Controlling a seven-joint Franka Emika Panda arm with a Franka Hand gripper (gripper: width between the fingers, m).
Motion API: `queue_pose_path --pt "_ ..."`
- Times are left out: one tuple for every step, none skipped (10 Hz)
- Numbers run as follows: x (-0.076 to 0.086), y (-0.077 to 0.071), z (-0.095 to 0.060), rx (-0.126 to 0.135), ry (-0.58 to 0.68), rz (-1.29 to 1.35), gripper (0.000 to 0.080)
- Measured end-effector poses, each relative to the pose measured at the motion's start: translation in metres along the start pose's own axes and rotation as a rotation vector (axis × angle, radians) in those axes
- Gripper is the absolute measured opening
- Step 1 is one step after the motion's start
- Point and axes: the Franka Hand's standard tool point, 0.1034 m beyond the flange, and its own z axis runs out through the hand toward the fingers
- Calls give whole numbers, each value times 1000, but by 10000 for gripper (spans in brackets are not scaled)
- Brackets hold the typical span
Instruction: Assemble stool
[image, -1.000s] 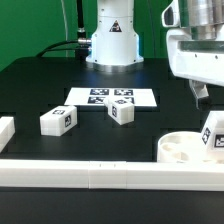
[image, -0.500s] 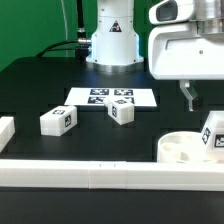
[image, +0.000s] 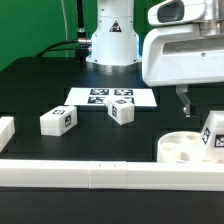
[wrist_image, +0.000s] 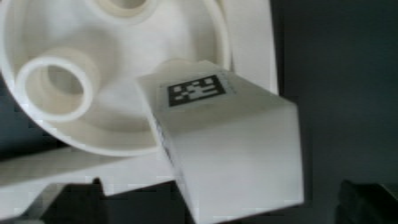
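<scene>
The round white stool seat (image: 178, 148) lies at the exterior view's right, against the front rail, holes facing up. One tagged leg (image: 212, 134) stands on its right side. Two more tagged legs (image: 58, 120) (image: 122, 111) lie loose on the black table. My gripper (image: 184, 103) hangs above and behind the seat, apart from the standing leg. In the wrist view the seat (wrist_image: 71, 95) and the standing leg (wrist_image: 228, 135) lie below the gripper (wrist_image: 214, 205). Its dark fingertips (wrist_image: 63, 200) sit wide apart with nothing held between them.
The marker board (image: 112, 97) lies flat in front of the robot base. A long low white rail (image: 90, 176) runs along the front edge. A short white rail piece (image: 5, 130) sits at the exterior view's left.
The gripper has turned in place. The seat and the legs have not moved.
</scene>
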Motion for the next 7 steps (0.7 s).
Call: queue_pose_path --pt "-1 -3 1 -8 3 -115 648" --pt "-2 -4 2 -11 4 -249 648" --pt "-3 -5 2 -15 5 -363 648" --pt "-3 -6 2 -17 7 -435 648" --pt "-3 -4 2 -21 5 -493 648" --pt "-2 -3 2 -25 4 -537 648" --pt "-2 -1 2 -27 3 -600 648"
